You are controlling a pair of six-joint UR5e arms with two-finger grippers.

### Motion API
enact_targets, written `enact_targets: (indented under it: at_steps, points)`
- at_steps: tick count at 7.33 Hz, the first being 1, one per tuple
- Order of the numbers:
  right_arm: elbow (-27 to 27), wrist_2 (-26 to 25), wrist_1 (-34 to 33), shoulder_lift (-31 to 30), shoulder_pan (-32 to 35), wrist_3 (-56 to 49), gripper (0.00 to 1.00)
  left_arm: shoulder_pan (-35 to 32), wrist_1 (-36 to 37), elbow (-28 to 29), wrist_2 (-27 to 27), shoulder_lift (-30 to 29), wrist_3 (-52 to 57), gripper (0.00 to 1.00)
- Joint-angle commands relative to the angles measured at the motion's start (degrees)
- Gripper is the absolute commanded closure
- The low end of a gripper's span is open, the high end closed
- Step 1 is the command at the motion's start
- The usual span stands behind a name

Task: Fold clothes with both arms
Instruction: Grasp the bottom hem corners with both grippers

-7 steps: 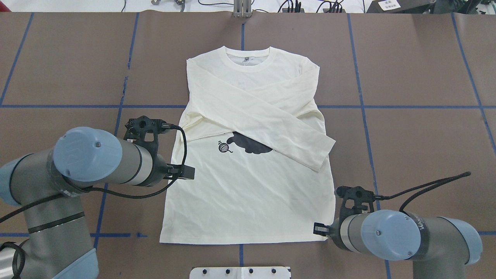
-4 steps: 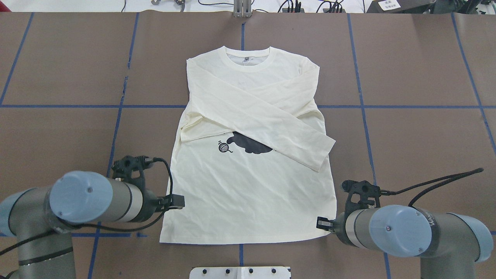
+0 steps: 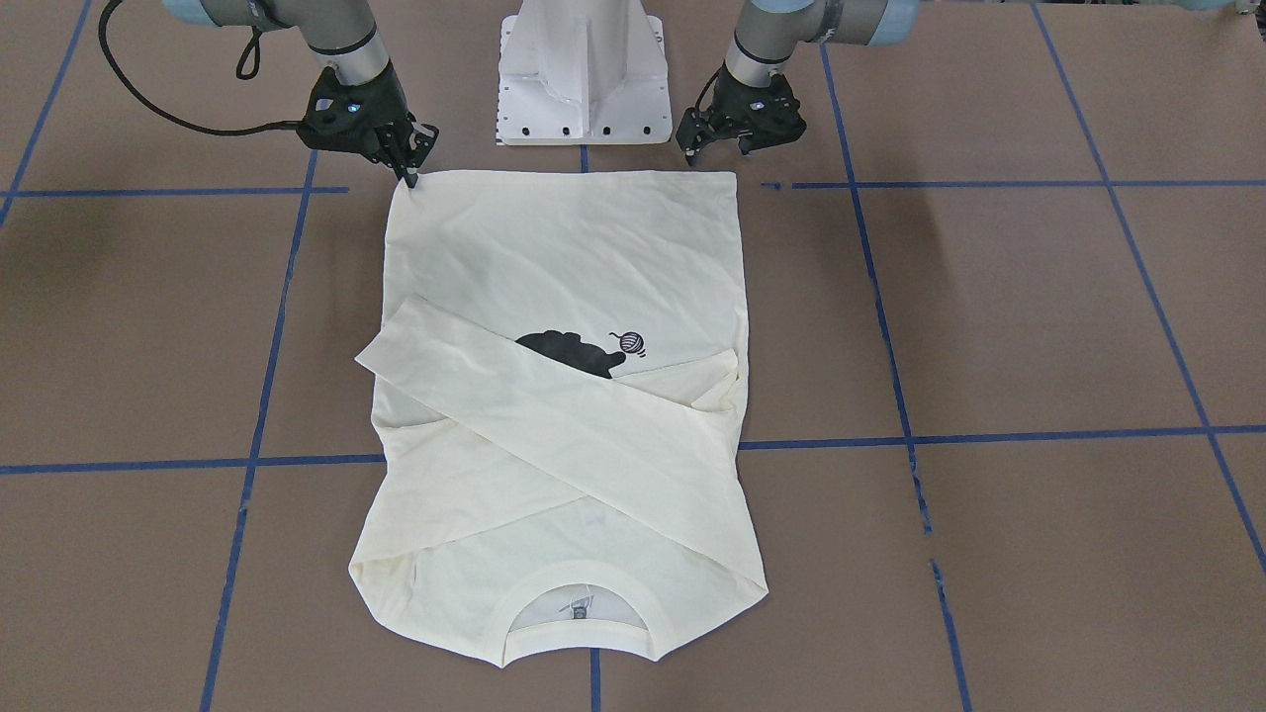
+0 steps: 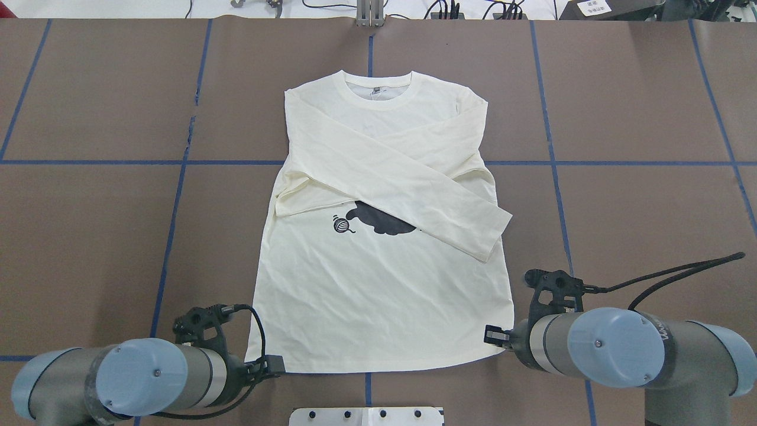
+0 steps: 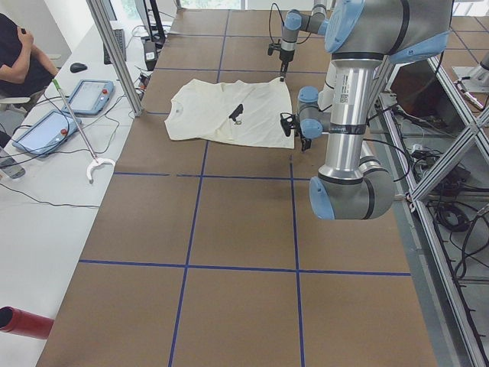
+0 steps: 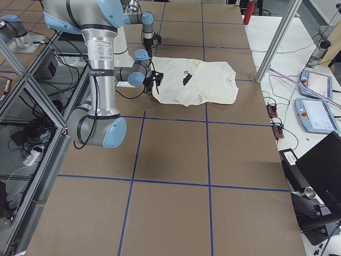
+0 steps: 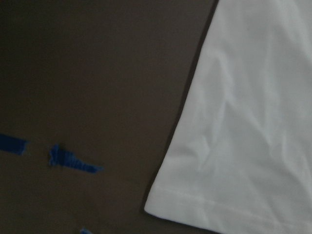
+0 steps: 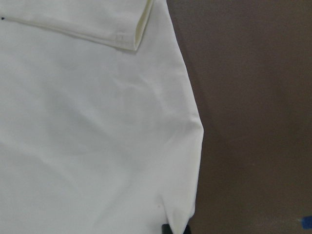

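The cream T-shirt [image 4: 378,296] lay flat mid-table [image 4: 621,118], cat print [image 4: 378,220] up, sleeves crossed over the chest, neckline on the far side from the robot. At the hem, the right gripper [image 3: 409,176] held its corner pinched. The left gripper [image 3: 717,150] hung just off the other corner, jaws apparently parted.

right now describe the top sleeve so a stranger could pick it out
On the brown table, the cream shirt lies flat, neckline away from the robot. Its sleeves cross over the chest; the top sleeve alone covers part of the black print, its cuff poking past the shirt's side edge.
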Motion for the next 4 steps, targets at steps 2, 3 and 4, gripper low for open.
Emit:
enact_targets:
  at_steps: [2, 3, 4]
  points:
    - [0.3, 0.3, 0.0, 0.1, 0.8, -0.2, 1.00, -3.3, 1.7, -0.3, 0.2, -0.8, 1.6, 0.08]
    - [0.3, 0.4, 0.0, 0.1, 0.7, -0.2, 1.00, -3.9, 1.8, 0.0, 0.4, -0.5, 2.2, 0.08]
    - [0.3, 0.4, 0.0, 0.3, 0.7, -0.2, 1.00, -3.8, 2.2, 0.5, 1.7, -0.4, 2.3, 0.09]
